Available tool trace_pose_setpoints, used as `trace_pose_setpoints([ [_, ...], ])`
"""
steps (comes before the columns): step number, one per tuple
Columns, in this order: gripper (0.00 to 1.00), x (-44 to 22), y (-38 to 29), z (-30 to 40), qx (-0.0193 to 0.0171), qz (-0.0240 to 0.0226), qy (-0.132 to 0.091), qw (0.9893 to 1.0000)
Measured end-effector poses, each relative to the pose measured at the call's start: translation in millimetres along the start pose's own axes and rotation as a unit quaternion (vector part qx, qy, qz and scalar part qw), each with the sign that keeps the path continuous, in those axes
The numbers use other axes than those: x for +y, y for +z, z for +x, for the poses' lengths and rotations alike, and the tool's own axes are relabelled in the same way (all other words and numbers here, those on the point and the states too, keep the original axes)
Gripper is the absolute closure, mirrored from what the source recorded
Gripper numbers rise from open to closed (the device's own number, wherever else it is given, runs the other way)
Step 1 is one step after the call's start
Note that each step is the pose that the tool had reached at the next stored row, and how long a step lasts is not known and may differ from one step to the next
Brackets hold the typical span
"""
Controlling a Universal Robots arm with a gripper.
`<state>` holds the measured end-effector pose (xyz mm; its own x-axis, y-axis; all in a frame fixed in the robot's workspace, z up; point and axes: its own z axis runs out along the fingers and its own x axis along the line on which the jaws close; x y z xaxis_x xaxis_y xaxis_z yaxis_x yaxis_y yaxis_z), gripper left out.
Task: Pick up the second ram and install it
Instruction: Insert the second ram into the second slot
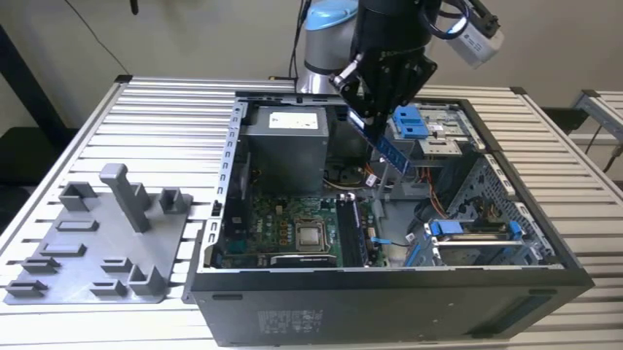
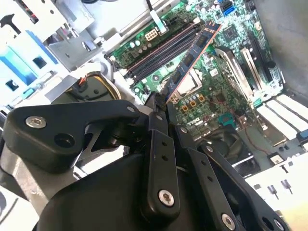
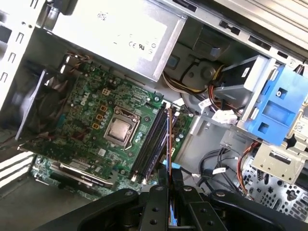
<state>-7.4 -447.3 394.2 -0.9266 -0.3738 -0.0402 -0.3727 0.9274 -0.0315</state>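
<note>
Near, on the exterior view's left: grey holder tray [image 1: 98, 251] with upright posts, resting on the slatted table [image 1: 165, 124]. Next to it, open computer case [image 1: 389, 299], laid on its side, open side up, good for reaching in from above. Inside the case: green motherboard [image 1: 277, 219], shiny processor [image 1: 311, 235], long black memory slots [image 1: 349, 233], blue drive holder [image 1: 472, 228]. Farther back, grey power supply box [image 1: 287, 142]. Up over that far part, gripper [image 1: 373, 120] pinched tight on the second ram [image 1: 395, 153]. Held near its middle, tilted, in the air above the case, not in a slot yet. Probably held thin-edge-down to match a slot.
</note>
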Motion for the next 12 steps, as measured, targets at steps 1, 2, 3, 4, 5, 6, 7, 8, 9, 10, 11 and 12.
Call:
trace_pose_setpoints([
  [1,0.86,0.0,0.0,0.0,0.0003,0.0003,0.008,1.0000],
  [2,0.86,0.0,0.0,0.0,0.0005,0.0007,0.016,0.9999],
  [3,0.86,0.0,0.1,0.0,0.0008,0.0009,0.023,0.9997],
  [4,0.86,0.0,0.1,0.0,0.0010,0.0013,0.031,0.9995],
  [5,0.86,0.0,0.1,0.1,0.0013,0.0016,0.039,0.9992],
  [6,0.86,0.0,0.2,0.1,0.0015,0.0019,0.048,0.9989],
  [7,0.86,0.0,0.2,0.1,0.0018,0.0023,0.056,0.9984],
  [8,0.86,0.1,0.2,0.1,0.0020,0.0026,0.064,0.9980],
  [9,0.86,0.0,0.2,0.1,0.0023,0.0029,0.071,0.9975],
  [10,0.86,0.0,0.3,0.1,0.0025,0.0032,0.079,0.9968],
  [11,0.86,0.0,0.3,0.0,0.0028,0.0036,0.087,0.9962],
  [12,0.86,0.0,0.4,0.0,0.0030,0.0039,0.096,0.9954],
])
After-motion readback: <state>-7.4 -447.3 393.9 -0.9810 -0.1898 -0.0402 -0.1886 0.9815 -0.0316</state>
